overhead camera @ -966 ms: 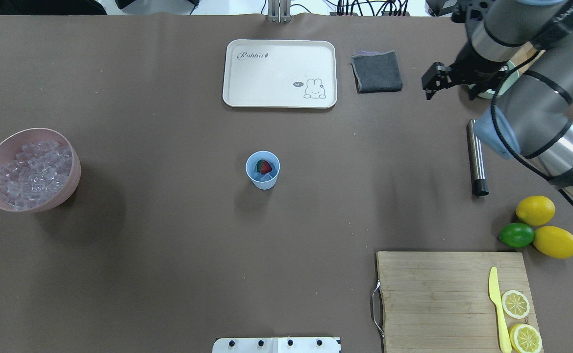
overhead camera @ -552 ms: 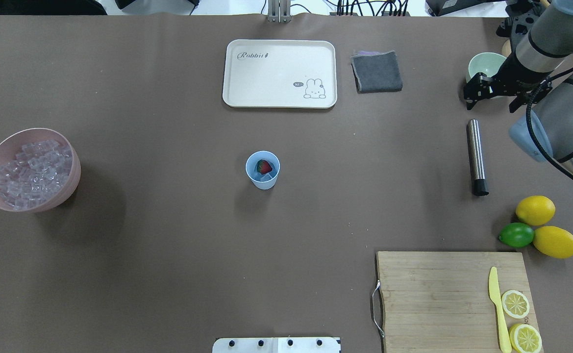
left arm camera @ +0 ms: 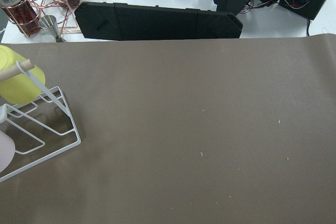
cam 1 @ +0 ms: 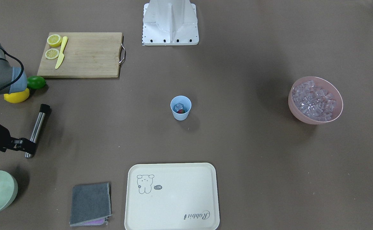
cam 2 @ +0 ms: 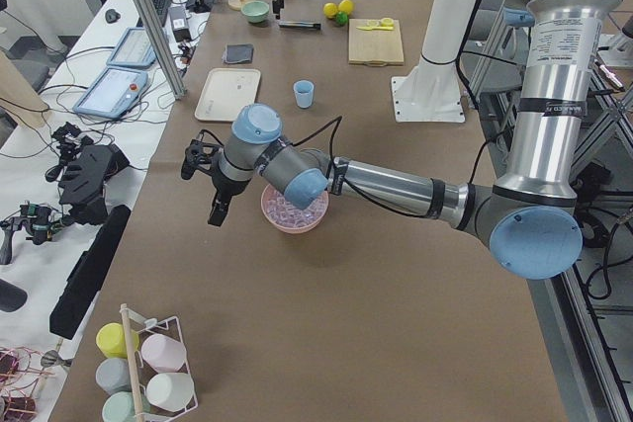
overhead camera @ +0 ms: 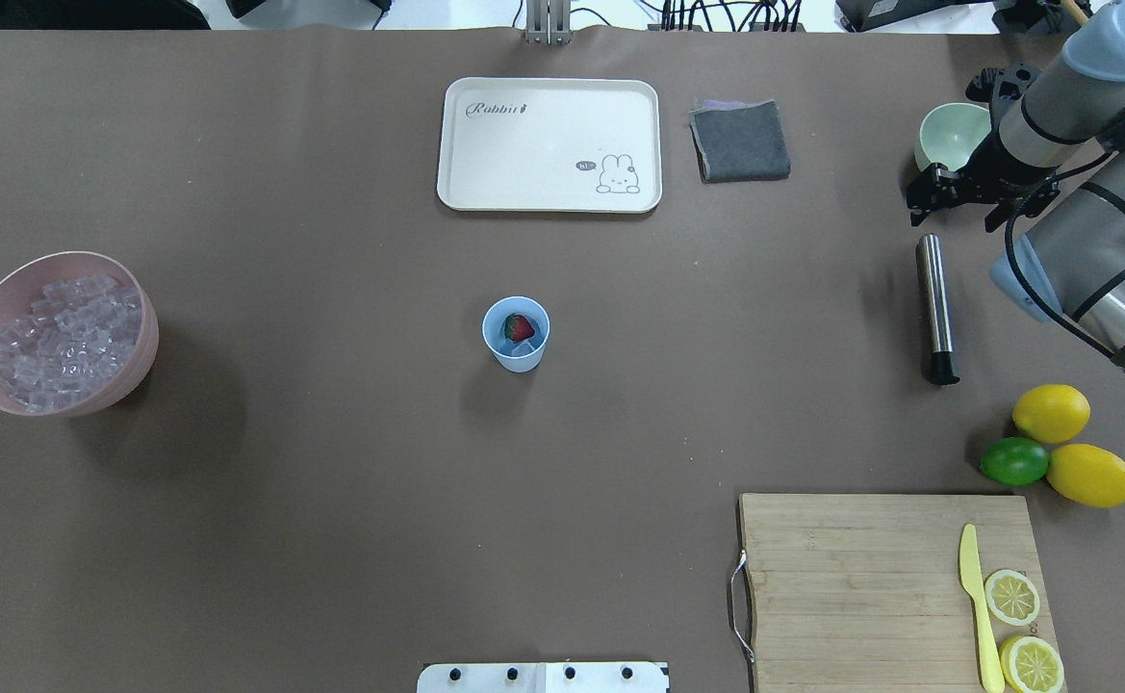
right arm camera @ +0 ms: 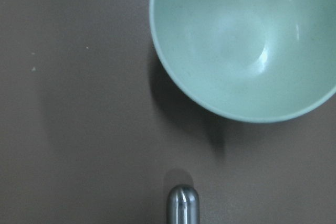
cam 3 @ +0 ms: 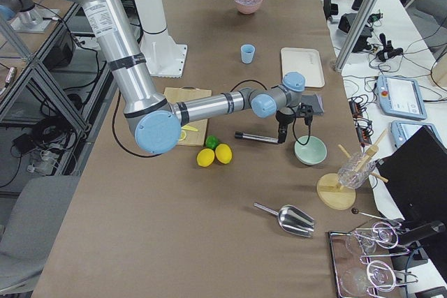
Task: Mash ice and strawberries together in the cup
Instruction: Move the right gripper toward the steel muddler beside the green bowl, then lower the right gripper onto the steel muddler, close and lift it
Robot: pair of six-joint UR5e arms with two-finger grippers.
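The light-blue cup stands at the table's middle, also in the front view. In it lie a red strawberry and an ice cube. More ice fills a pink bowl at the left. My right gripper is open and empty, hovering over the far end of a metal rod with a black tip, beside a pale green bowl. My left gripper shows only in the exterior left view, beyond the pink bowl; it is open.
A cream tray and a grey cloth lie at the far side. Two lemons and a lime sit near a wooden cutting board with a yellow knife and lemon slices.
My right gripper has swung to the right, to the near side of the pale green bowl, and dropped lower, over the far end of the metal rod. The cup and its contents have not moved.
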